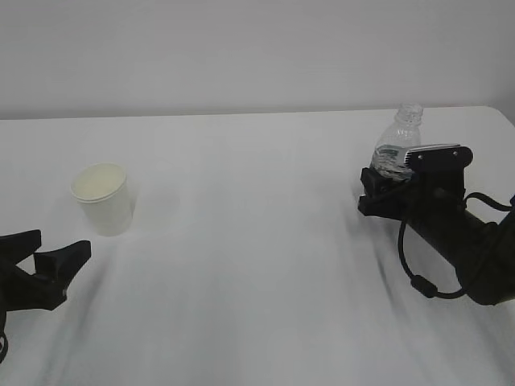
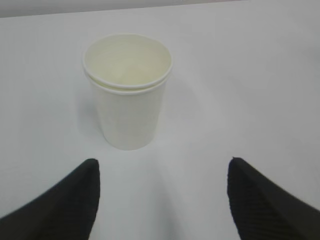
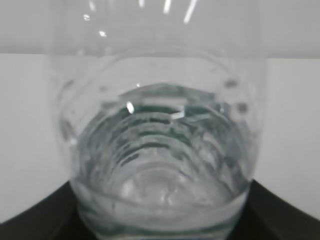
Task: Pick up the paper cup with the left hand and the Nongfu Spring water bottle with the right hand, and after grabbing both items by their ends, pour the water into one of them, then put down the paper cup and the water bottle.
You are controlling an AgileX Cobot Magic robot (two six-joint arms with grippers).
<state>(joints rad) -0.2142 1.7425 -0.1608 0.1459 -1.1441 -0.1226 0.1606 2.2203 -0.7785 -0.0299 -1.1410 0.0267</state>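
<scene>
The right hand (image 1: 385, 186) is closing in around the lower body of the Nongfu Spring water bottle (image 1: 398, 145), jaws either side of it and the water (image 3: 160, 165) filling the wrist view, though I cannot tell whether they are clamped on it yet, so the squeeze should be finishing gently before any lift. The left hand (image 1: 50, 259) is sitting low on the surface (image 1: 257, 241) with jaws spread wide and empty, the paper cup (image 2: 127, 90) standing upright just ahead and left of centre between them. It should be shifting left to centre the cup, then driving straight forward and closing softly on the thin wall
</scene>
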